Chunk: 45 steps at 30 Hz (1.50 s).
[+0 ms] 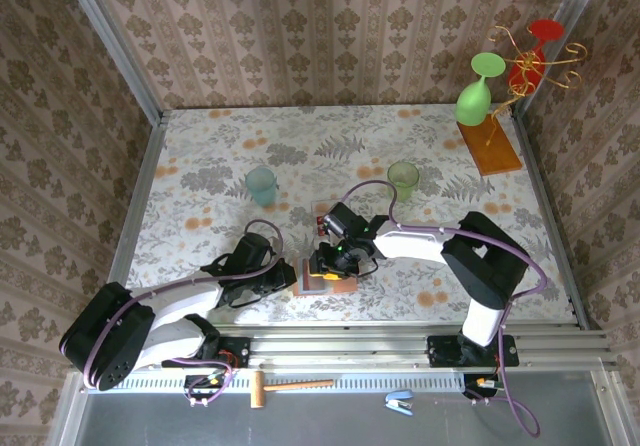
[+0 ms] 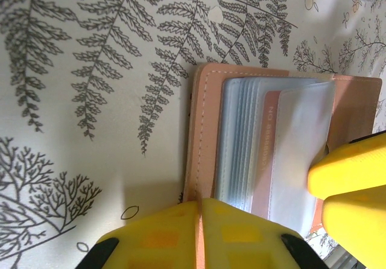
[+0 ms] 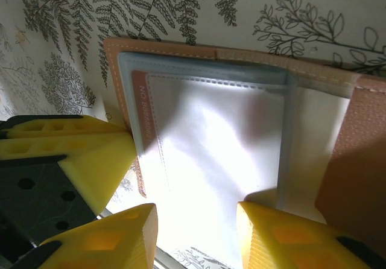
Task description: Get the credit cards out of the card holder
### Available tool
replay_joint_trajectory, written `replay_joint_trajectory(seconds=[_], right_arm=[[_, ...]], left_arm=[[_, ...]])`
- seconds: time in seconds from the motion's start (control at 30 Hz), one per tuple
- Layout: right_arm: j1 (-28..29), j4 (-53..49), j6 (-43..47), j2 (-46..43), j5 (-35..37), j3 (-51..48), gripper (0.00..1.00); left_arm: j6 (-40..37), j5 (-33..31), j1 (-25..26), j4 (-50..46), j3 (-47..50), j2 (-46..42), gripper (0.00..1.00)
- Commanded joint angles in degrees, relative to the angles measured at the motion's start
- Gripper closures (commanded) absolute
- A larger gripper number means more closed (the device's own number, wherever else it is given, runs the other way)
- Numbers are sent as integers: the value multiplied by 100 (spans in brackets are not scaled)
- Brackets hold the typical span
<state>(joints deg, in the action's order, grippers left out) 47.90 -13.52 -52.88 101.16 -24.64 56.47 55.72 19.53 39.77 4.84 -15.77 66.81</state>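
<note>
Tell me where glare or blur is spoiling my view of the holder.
Right wrist: glare whitens the sleeve over the holder; only a card edge shows at its left. Left wrist: near fingers blurred, sleeves hazy, a card strip visible. Top external: even light, soft shadows, holder too small for detail.

a credit card (image 2: 271,142) inside the card holder (image 2: 204,130) carries faint print along its edge: "no" and digits too blurred to read.
</note>
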Motion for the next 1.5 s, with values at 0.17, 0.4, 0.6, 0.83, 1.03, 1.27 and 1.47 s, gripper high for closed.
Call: replay_joint_trajectory(seconds=[0.17, 0.4, 0.6, 0.83, 1.03, 1.27, 1.47], right_arm=[[-79, 19, -18, -219, 156, -239, 61], [-123, 290, -103, -229, 74, -388, 61], [-193, 639, -208, -265, -44, -588, 61], [-281, 1121, -351, -296, -233, -865, 62], [-314, 1377, -442, -264, -328, -996, 63], [-351, 1503, -498, -290, -348, -1109, 63], [-364, 1569, -530, -333, -339, -1182, 63]], left_arm=[[48, -63, -3, -158, 114, 106, 88], [45, -63, -6, -200, 44, 105, 88], [20, -43, -2, -449, -166, -16, 88], [236, -37, -1, -489, -319, -535, 87], [416, 62, 18, -345, -422, -702, 86], [466, 242, 99, 39, -549, -138, 87], [457, 339, 154, 290, -668, 290, 88]])
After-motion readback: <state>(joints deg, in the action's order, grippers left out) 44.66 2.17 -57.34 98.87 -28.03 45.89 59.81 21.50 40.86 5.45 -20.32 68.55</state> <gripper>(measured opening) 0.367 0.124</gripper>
